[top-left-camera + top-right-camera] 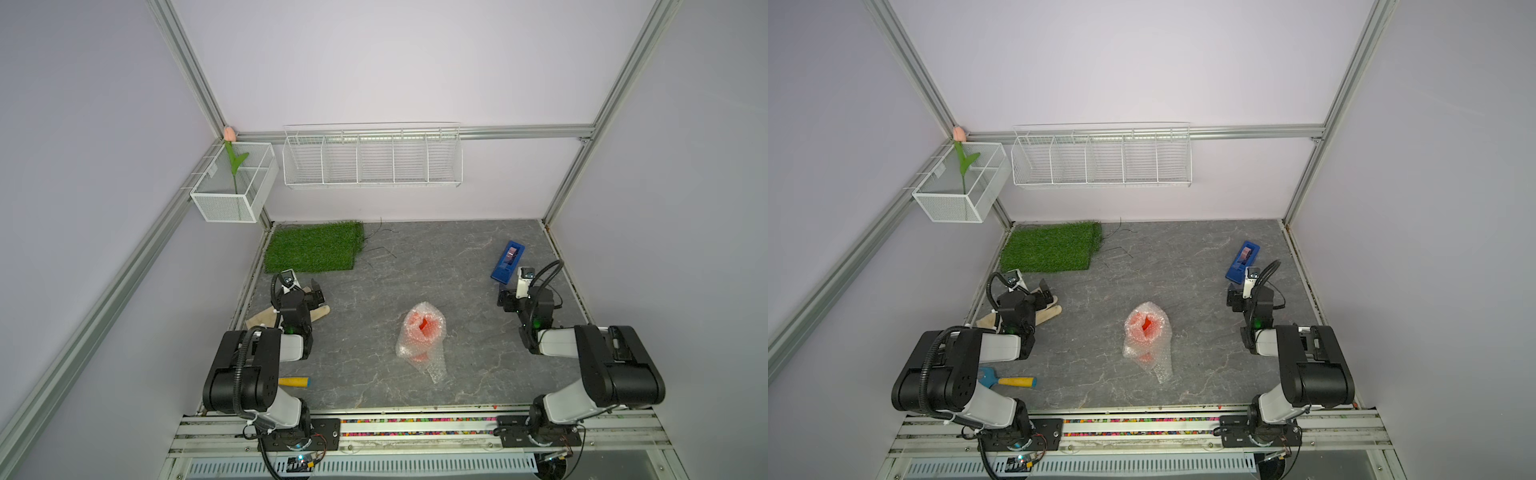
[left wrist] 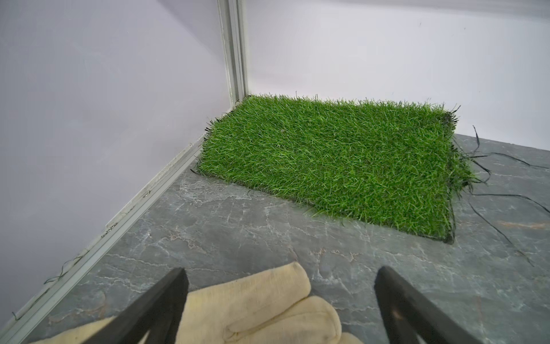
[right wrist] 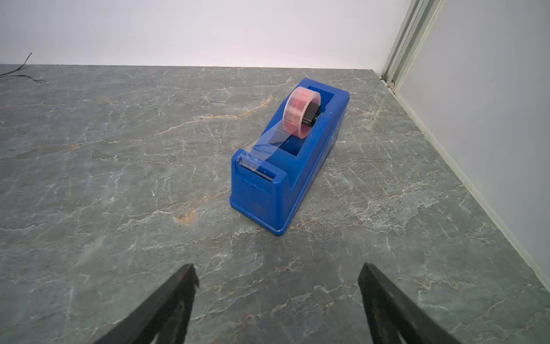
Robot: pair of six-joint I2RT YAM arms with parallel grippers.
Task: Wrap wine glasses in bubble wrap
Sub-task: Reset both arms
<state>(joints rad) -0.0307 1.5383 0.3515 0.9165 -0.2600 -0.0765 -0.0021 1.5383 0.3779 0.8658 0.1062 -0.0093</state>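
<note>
Wrap looks mostly done, both tools clear.
Your left tool [image 2: 282, 272] is spread and empty over a cloth glove [image 2: 262, 300]. Your right tool [image 3: 276, 269] is spread and empty, facing the tape dispenser [image 3: 285, 166]. Mid-worktop [image 1: 457, 266], well apart from both, the goblet [image 1: 423, 323] sits inside the bubble wrap [image 1: 417, 353], bare red showing only at the open end. Left, I'd judge: close that end, maybe tape it. Count: two tools, one goblet, one sheet, one dispenser, one glove.
</note>
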